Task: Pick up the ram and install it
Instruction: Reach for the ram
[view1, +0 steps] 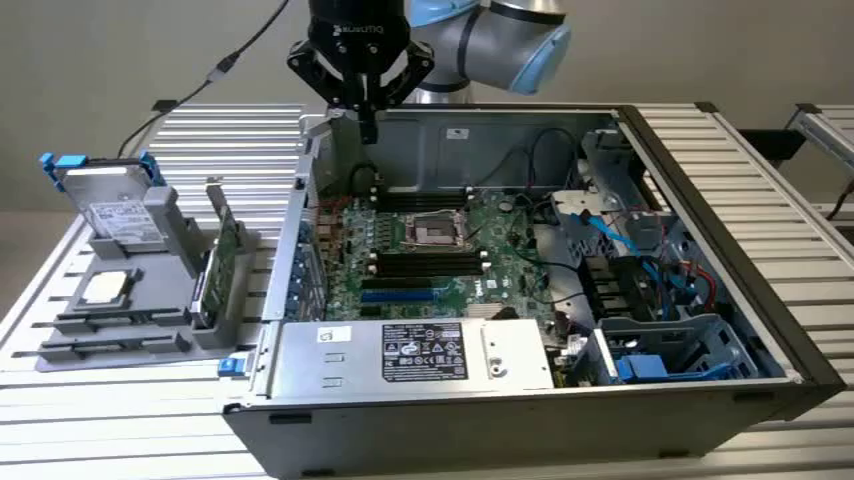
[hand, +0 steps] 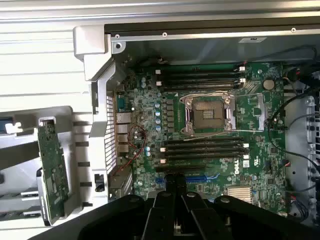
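My gripper (view1: 367, 106) hangs over the back left corner of the open computer case (view1: 694, 150), above the motherboard (view1: 414, 250). Its fingers are shut on nothing. In the wrist view the gripper (hand: 175, 181) has its fingers pressed together over the board's lower edge. Black memory slots lie on both sides of the processor socket (hand: 207, 114): one bank (hand: 200, 80) and another bank (hand: 205, 148).
A grey rack (view1: 127, 340) at the exterior view's left holds a silver hard drive (view1: 118, 212), an upright green card (view1: 219, 255) (hand: 52, 170) and a square chip (view1: 107, 288). The power supply (view1: 414, 355) and blue-cabled drive cage (view1: 654, 300) crowd the case.
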